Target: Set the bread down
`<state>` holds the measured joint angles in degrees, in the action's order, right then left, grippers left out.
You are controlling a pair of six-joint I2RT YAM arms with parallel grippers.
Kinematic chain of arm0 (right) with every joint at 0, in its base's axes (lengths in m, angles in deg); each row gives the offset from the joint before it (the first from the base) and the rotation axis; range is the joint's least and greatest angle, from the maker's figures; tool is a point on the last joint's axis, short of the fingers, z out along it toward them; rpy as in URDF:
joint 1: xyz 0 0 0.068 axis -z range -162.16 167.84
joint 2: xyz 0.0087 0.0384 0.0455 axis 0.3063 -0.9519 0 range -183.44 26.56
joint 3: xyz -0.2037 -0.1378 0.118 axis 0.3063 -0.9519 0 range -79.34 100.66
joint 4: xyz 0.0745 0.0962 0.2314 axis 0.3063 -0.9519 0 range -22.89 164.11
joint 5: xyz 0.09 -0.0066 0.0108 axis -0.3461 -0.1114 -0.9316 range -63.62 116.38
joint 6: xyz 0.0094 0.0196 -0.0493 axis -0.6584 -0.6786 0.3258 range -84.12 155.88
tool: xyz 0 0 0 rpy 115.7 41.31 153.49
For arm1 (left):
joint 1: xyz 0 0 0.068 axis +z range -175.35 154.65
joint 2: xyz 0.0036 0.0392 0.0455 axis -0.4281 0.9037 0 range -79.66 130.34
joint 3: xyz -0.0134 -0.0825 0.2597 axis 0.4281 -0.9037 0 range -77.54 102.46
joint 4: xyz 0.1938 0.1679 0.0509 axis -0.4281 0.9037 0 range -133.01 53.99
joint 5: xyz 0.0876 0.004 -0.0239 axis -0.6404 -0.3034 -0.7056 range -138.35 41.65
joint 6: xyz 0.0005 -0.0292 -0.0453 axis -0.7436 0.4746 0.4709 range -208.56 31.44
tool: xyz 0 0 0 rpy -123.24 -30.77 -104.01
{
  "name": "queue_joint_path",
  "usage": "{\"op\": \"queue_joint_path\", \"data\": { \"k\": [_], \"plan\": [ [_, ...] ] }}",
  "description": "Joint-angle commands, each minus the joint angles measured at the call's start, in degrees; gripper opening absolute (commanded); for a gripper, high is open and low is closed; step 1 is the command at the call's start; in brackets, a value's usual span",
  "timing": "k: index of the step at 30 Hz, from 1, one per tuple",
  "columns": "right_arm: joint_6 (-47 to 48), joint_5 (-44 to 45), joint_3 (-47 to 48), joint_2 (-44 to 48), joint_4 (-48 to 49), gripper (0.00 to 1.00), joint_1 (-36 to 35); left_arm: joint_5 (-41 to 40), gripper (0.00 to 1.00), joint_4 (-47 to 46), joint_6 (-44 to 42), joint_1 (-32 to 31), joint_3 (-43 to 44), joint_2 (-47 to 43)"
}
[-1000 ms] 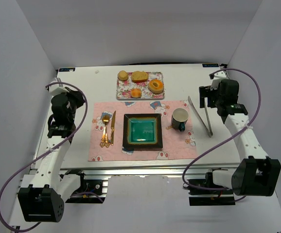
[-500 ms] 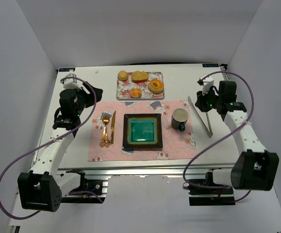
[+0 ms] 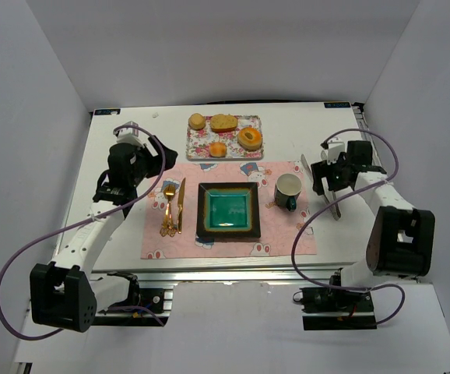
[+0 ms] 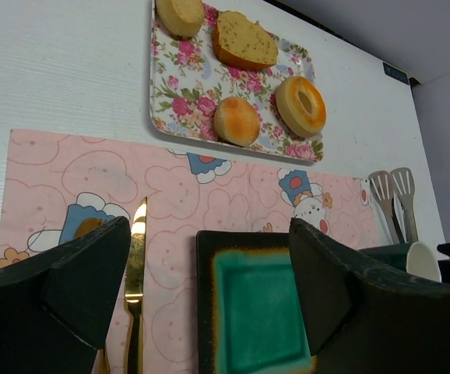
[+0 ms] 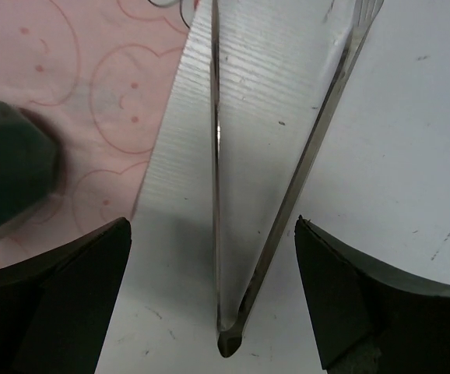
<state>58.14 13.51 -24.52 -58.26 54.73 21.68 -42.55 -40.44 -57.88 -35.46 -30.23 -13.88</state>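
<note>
Bread (image 3: 224,122): four pieces on the floral tray (image 3: 198,144), far side of the table.
Left gripper (image 4: 209,257): jaws spread wide, empty, over the pink mat (image 4: 54,164); bread lies ahead, apart.
Right gripper (image 5: 212,234): spread, straddling the tongs (image 5: 226,335), well apart from the bread.

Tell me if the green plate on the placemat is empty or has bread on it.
Empty. The plate shows a bare teal centre; all the bread lies on the floral tray.
</note>
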Motion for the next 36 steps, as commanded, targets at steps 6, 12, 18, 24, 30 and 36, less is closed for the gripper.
{"op": "queue_joint_path", "data": {
  "k": [6,12,18,24,30,36],
  "plan": [
    [-1.2,4.7,-2.4,-6.4,10.6,0.88,-0.1,-2.6,0.92,0.0,0.2,-0.4,-2.0,-1.8],
    [-0.1,6.0,-2.6,-10.9,13.4,0.86,-0.1,-3.9,0.92,0.2,0.3,-0.4,-2.7,-2.1],
    [0.2,6.1,-2.4,-14.8,13.0,0.84,0.5,-4.9,0.92,-0.1,0.7,-0.4,-3.3,-2.8],
    [0.9,5.0,-3.0,-15.3,11.3,0.77,1.6,-5.0,0.92,-0.3,0.5,-0.4,-3.7,-3.2],
    [2.9,6.6,-5.3,-14.4,11.5,0.59,1.8,-6.9,0.93,-1.3,0.8,-0.4,-4.2,-2.8],
    [4.9,3.0,-1.6,-11.9,9.8,0.22,2.1,-6.9,0.93,-1.8,0.7,-0.4,-3.7,-1.8]
  ]
}}
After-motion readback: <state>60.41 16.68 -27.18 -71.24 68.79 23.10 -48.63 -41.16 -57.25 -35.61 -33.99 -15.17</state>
